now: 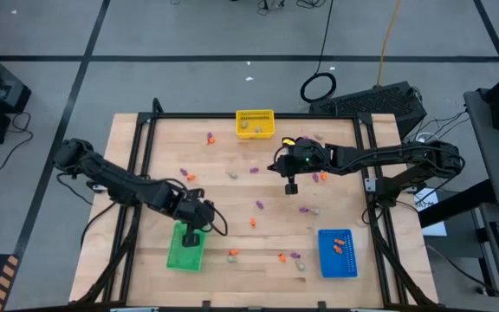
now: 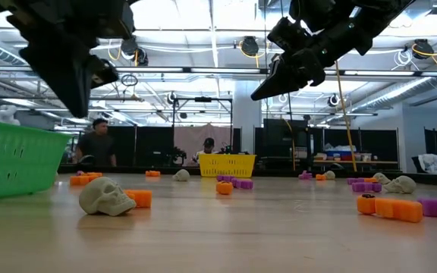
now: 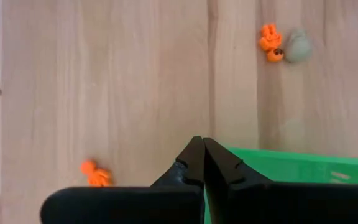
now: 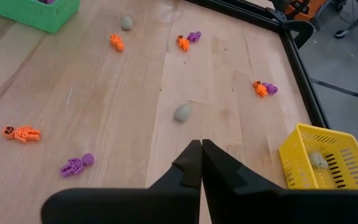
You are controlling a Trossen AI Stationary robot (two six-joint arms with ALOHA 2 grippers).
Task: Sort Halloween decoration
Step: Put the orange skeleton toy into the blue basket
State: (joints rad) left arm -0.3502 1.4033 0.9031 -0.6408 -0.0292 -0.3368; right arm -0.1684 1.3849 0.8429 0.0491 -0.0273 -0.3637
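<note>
Both jaws are pressed together and empty: your left gripper (image 1: 192,239) hangs over the green bin (image 1: 183,253), your right gripper (image 1: 290,187) above mid-table. Halloween decoration (image 1: 259,205) lies scattered across the wooden table (image 1: 128,165).

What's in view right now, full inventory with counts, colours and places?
Small plastic Halloween trinkets: many, exact count unclear; orange, purple, grey-tan; scattered over the table.
Green plastic bin: one, table's near-left.
Yellow plastic bin: one, far edge, centre; holds grey-tan pieces.
Blue plastic bin: one, near-right; holds orange pieces.
Wooden table: one, light wood, black frame.
People: two, background of the low view.
Left gripper: shut, empty, over the green bin.
Right gripper: shut, empty, above table centre-right.
</note>
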